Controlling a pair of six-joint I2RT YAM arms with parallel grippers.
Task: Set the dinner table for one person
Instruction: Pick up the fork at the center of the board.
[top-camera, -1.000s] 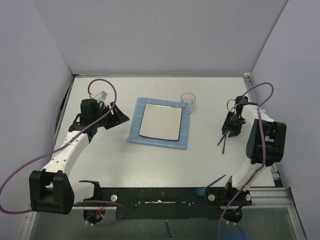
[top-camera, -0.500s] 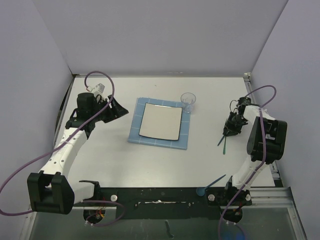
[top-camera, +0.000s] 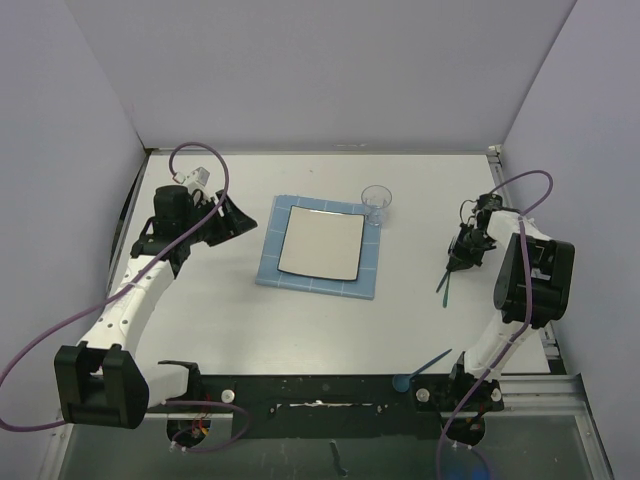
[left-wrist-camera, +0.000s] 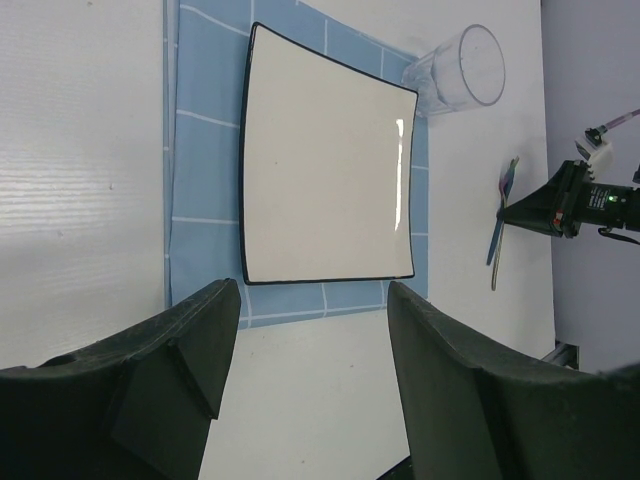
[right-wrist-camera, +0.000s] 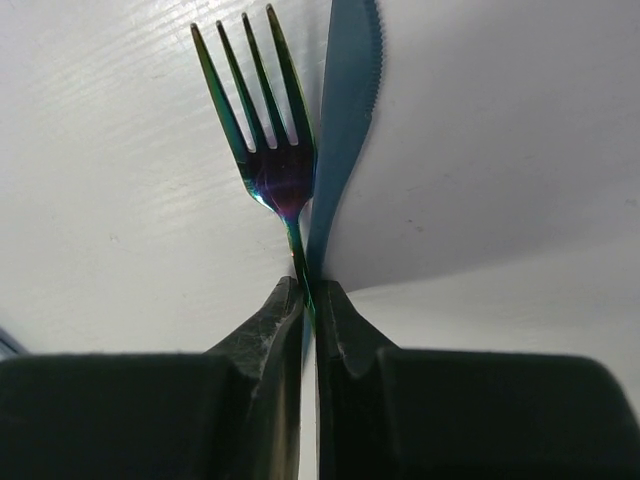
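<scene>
The white dinner table (top-camera: 300, 330) carries a blue grid placemat (top-camera: 268, 255) with a square white dark-rimmed plate (top-camera: 320, 243) on it and a clear cup (top-camera: 376, 203) at its far right corner. My right gripper (top-camera: 462, 256) is at the table's right side, shut on the handles of an iridescent fork (right-wrist-camera: 268, 150) and a blue knife (right-wrist-camera: 345, 110), which lie side by side and point toward the far edge. My left gripper (top-camera: 240, 222) is open and empty, left of the placemat. In the left wrist view its jaws (left-wrist-camera: 312, 300) frame the plate (left-wrist-camera: 325, 180) and placemat (left-wrist-camera: 205, 170).
A blue spoon (top-camera: 425, 368) lies at the near edge by the right arm's base. Grey walls stand on the left, far and right sides. The cup (left-wrist-camera: 460, 72) and the fork and knife (left-wrist-camera: 500, 225) also show in the left wrist view.
My left gripper rose a little, left of the placemat, then held still. My right gripper stayed on the fork and knife and barely shifted.
</scene>
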